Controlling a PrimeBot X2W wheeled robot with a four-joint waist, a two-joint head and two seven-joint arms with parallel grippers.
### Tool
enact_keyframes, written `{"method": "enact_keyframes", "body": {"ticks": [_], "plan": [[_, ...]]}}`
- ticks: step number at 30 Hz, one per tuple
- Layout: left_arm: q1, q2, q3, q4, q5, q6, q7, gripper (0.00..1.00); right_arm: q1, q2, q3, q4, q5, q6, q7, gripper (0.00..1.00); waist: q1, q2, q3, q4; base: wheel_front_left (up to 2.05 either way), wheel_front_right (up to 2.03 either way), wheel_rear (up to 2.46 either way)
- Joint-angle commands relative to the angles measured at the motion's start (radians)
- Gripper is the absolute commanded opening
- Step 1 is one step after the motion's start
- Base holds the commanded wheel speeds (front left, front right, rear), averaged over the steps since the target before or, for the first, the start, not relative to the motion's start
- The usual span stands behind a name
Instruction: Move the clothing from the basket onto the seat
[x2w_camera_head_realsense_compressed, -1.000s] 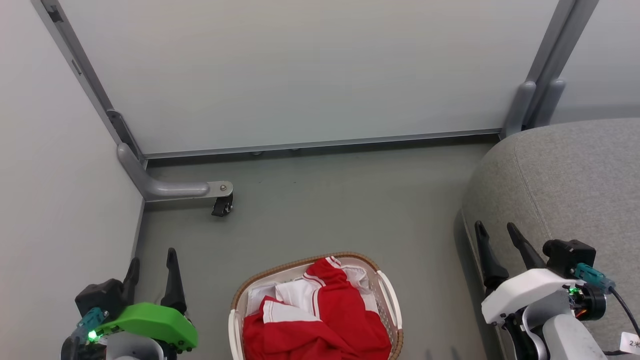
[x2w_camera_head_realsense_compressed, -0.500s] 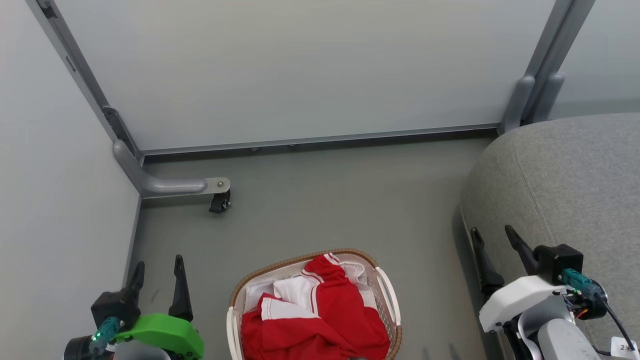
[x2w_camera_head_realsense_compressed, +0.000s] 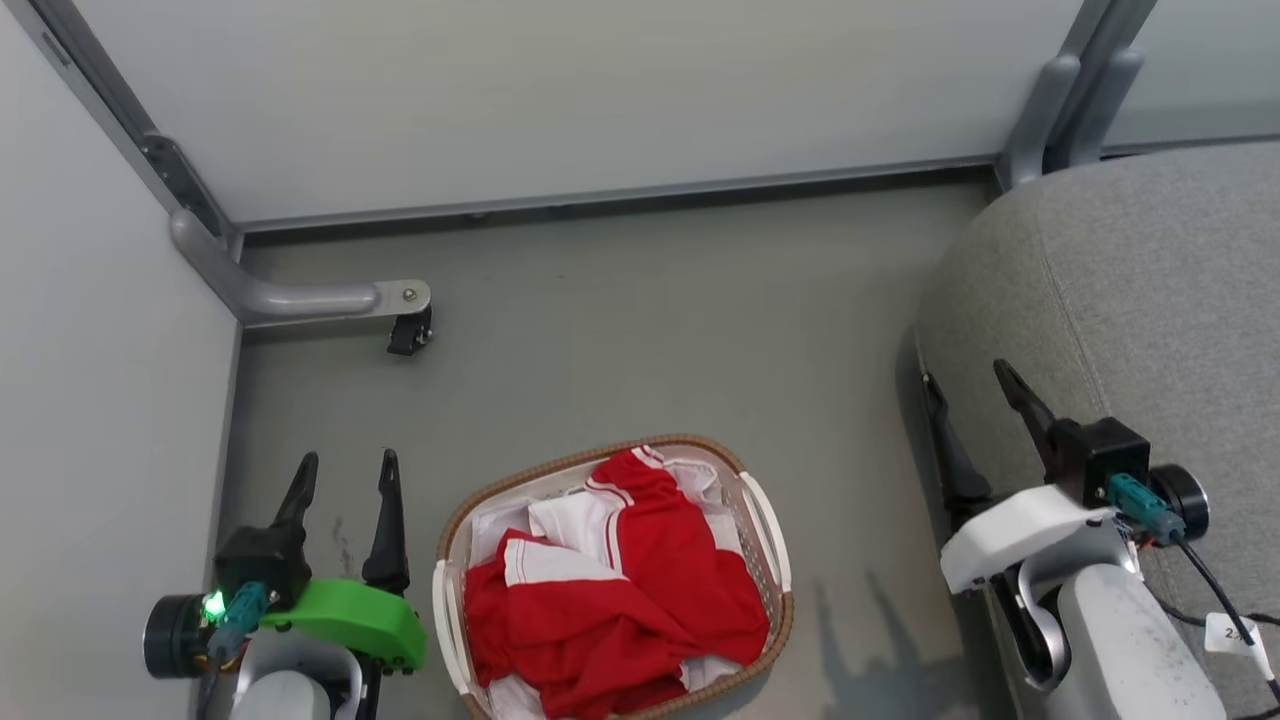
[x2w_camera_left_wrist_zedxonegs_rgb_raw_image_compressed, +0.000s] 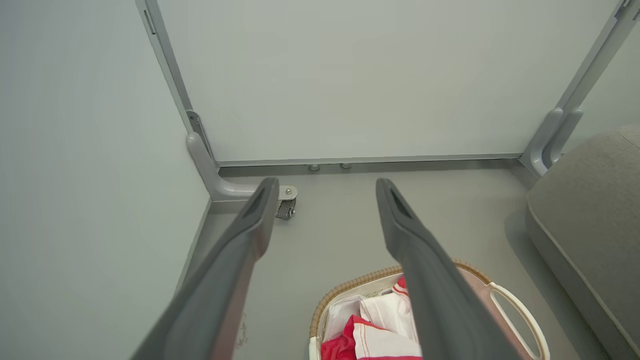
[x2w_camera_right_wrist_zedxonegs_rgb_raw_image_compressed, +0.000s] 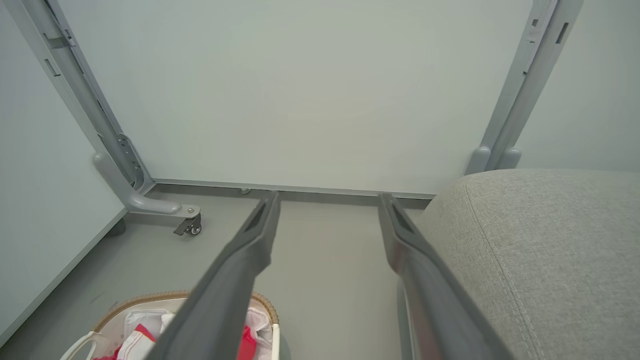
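Layout, left to right. Pale grey partition panel (x2w_camera_head_realsense_compressed: 100, 400) closes off the left side. Its grey metal foot (x2w_camera_head_realsense_compressed: 300, 298) with a small black caster (x2w_camera_head_realsense_compressed: 405, 335) sits on the grey floor (x2w_camera_head_realsense_compressed: 650, 300), beyond the left gripper.

Left gripper (x2w_camera_head_realsense_compressed: 348, 458), green shell, two long dark fingers: jaws spread wide, nothing between them. It's over bare floor just beside the basket's left side, not touching it.

Oval white perforated plastic laundry basket with brown woven rim (x2w_camera_head_realsense_compressed: 560, 462) stands on the floor at centre, between the two grippers and nearer the left one. Soft red sportswear clothing with white panels and thin white stripe trim (x2w_camera_head_realsense_compressed: 640, 590) lies crumpled inside it. All visible clothing is in the basket.

Left wrist view: gripper (x2w_camera_left_wrist_zedxonegs_rgb_raw_image_compressed: 327, 182) points past the basket (x2w_camera_left_wrist_zedxonegs_rgb_raw_image_compressed: 350, 287) toward the panel. Clothing (x2w_camera_left_wrist_zedxonegs_rgb_raw_image_compressed: 337, 350) is low in the view, under the right-hand finger.

Right gripper (x2w_camera_head_realsense_compressed: 966, 377), white shell: jaws apart, empty, at the left edge of the seat. It's well apart from basket and clothing, with open floor between.

Large grey fabric-upholstered seat cushion with rounded corners and stitched seam (x2w_camera_head_realsense_compressed: 1150, 300) takes the right side.

Right wrist view: gripper (x2w_camera_right_wrist_zedxonegs_rgb_raw_image_compressed: 329, 196) spread wide, seat (x2w_camera_right_wrist_zedxonegs_rgb_raw_image_compressed: 540, 250) just right of its right finger, basket (x2w_camera_right_wrist_zedxonegs_rgb_raw_image_compressed: 145, 299) low left.
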Motion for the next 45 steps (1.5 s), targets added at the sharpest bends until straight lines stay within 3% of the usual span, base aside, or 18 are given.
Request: {"method": "enact_keyframes", "body": {"ticks": [1, 10, 18, 26, 45], "plan": [[-0.039, 0.002, -0.001, 0.004, 0.021, -0.011, -0.009, 1.0, -0.032, -0.004, 0.007, -0.014, -0.019, 0.0, -0.01, 1.0, 0.0, -0.0001, 0.082, -0.024, 0.0, 0.0, 0.0], [-0.161, 0.002, -0.048, 0.056, 0.08, -0.054, -0.025, 1.0, -0.132, -0.005, 0.042, -0.073, -0.055, 0.0, -0.028, 1.0, -0.0001, -0.0001, 0.26, -0.074, 0.0, 0.0, 0.0], [-0.263, 0.03, -0.141, 0.136, 0.111, -0.062, -0.04, 1.0, -0.204, -0.005, 0.073, -0.118, -0.071, 0.0, -0.042, 1.0, -0.0001, -0.0001, 0.422, -0.135, 0.0, 0.0, 0.0], [-0.336, 0.097, -0.284, 0.243, 0.023, -0.062, -0.038, 1.0, -0.243, -0.005, 0.108, -0.148, -0.03, -0.001, -0.043, 1.0, -0.0001, -0.0001, 0.543, -0.189, 0.0, 0.0, 0.0], [-0.482, 0.196, -0.598, 0.54, -0.11, -0.062, -0.038, 1.0, -0.262, -0.004, 0.152, -0.178, 0.048, -0.001, -0.043, 1.0, -0.0001, -0.0001, 0.685, -0.279, 0.0, 0.0, 0.0]]}}
